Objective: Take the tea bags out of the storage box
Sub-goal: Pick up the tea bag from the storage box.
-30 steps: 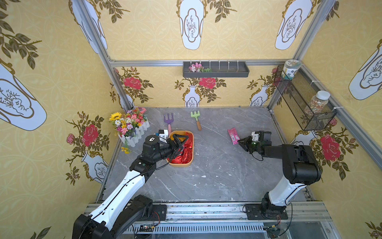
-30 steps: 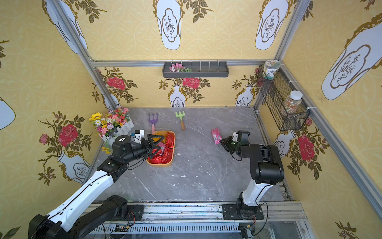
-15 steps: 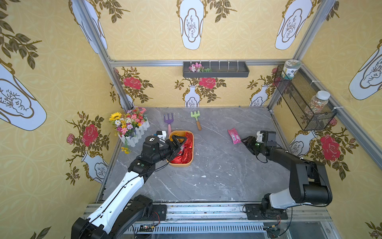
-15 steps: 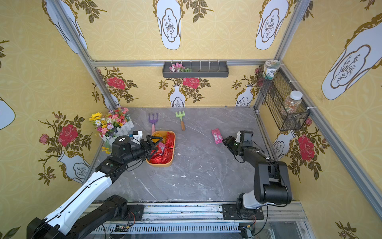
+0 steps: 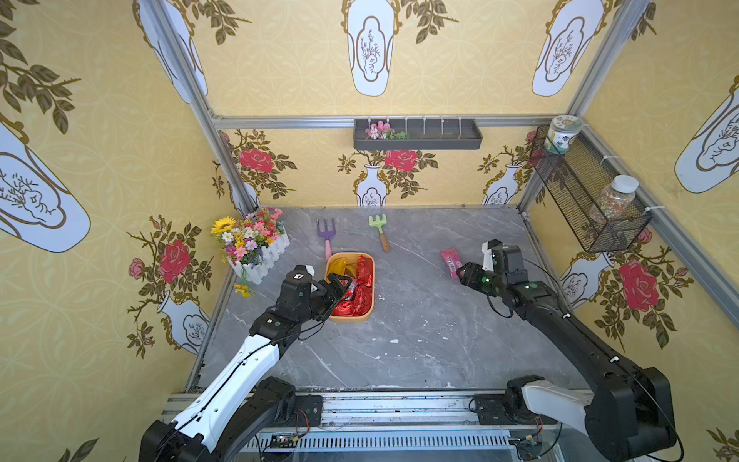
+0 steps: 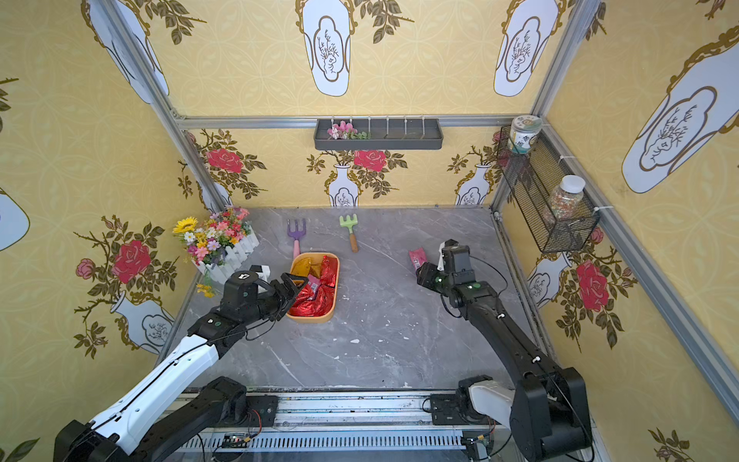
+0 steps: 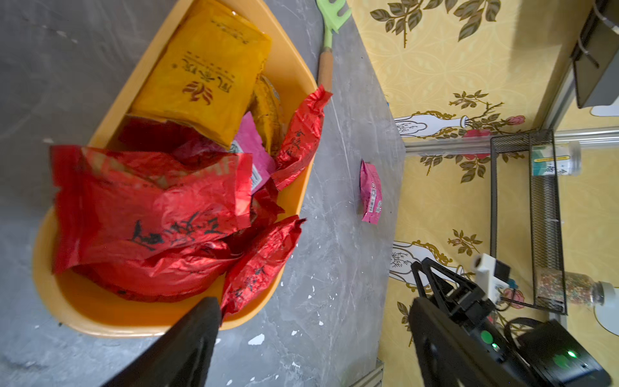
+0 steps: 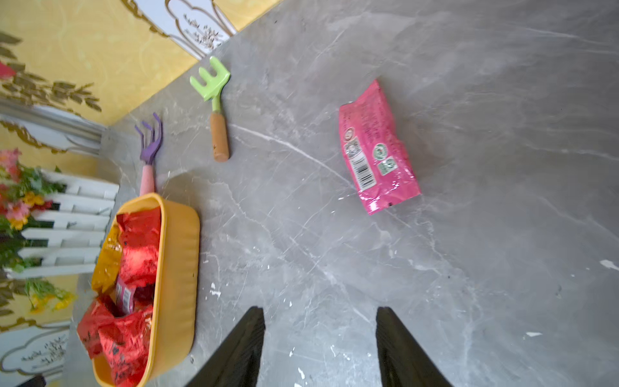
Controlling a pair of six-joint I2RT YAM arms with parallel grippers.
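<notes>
The orange-yellow storage box (image 5: 352, 319) (image 6: 310, 318) (image 7: 100, 315) (image 8: 177, 268) sits left of the table's middle. It holds several crinkly red tea bags (image 5: 358, 296) (image 6: 314, 298) (image 7: 150, 207) (image 8: 134, 251), yellow ones (image 7: 204, 73) and a pink one. My left gripper (image 5: 340, 281) (image 6: 295, 280) (image 7: 315, 311) hangs open and empty at the box's left near side. One pink tea bag (image 5: 451, 261) (image 6: 417, 257) (image 7: 370, 192) (image 8: 376, 147) lies on the table at the right. Just short of it is my right gripper (image 5: 460, 274) (image 6: 420, 273) (image 8: 320, 315), open and empty.
A purple toy fork (image 5: 327, 236) and a green toy rake (image 5: 380, 230) lie behind the box. A white picket-fence flower box (image 5: 260, 250) stands at the left wall. A mesh basket (image 5: 592, 200) with jars hangs on the right wall, a dark shelf (image 5: 418, 136) on the back wall.
My right gripper's jaws have opened wider and its arm has drawn back, lifting the gripper from beside the pink tea bag. My left gripper has sunk a little and turned.
</notes>
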